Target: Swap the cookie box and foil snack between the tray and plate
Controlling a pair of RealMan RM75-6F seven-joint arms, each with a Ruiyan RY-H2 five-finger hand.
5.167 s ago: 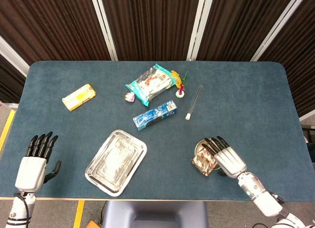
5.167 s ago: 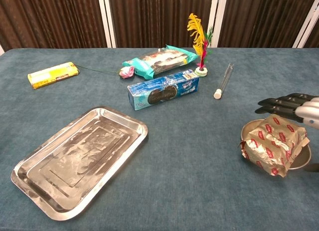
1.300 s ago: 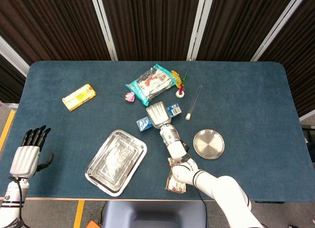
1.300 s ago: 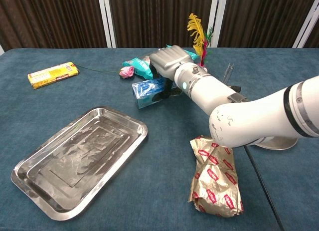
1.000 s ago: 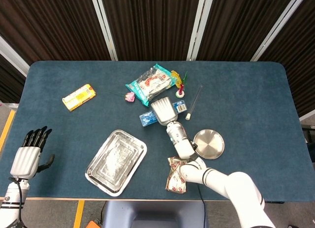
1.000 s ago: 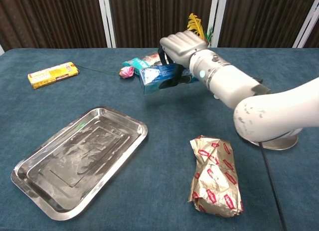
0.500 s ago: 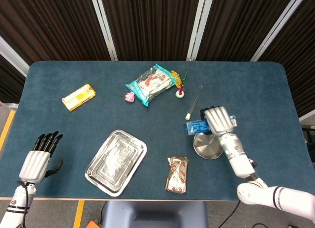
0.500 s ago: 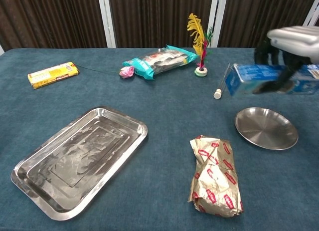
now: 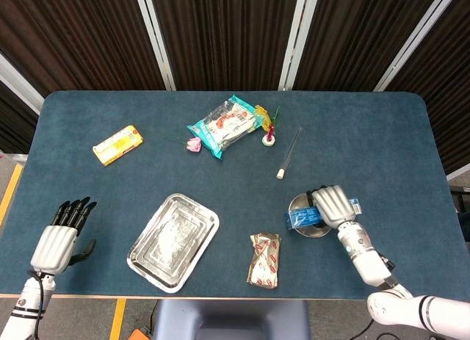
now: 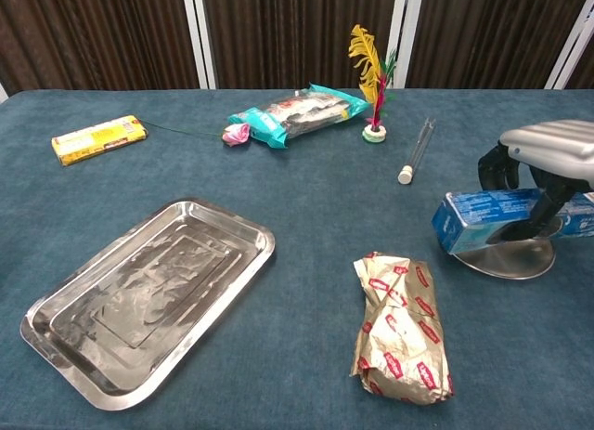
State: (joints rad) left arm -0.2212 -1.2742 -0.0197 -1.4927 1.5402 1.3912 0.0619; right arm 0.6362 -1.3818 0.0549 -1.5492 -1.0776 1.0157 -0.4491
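Right hand: the right hand [image 10: 543, 175] wraps from above around the blue cookie box [image 10: 487, 216], fingers curled down its far side, so the box hangs level and can be set flat.
Cookie box: at the right edge of the chest view, just over the round metal plate [image 10: 506, 261]; whether it touches the plate yet cannot be told.
Foil snack: the gold foil snack [image 10: 401, 328] lies on the blue table [image 9: 367, 134] at lower centre, between tray and plate, parked there so the plate is free.
Tray: the steel tray [image 10: 139, 305] sits lower left with nothing in it, waiting for the snack.
Left hand: the left hand [image 9: 59, 241] hovers at the lower left of the head view, fingers spread, holding nothing.
Change: half a second ago the box rode higher above the plate; now it has dropped down low over it. The left hand has barely moved.
Judgement: box placement is nearly done; the snack's trip to the tray remains.
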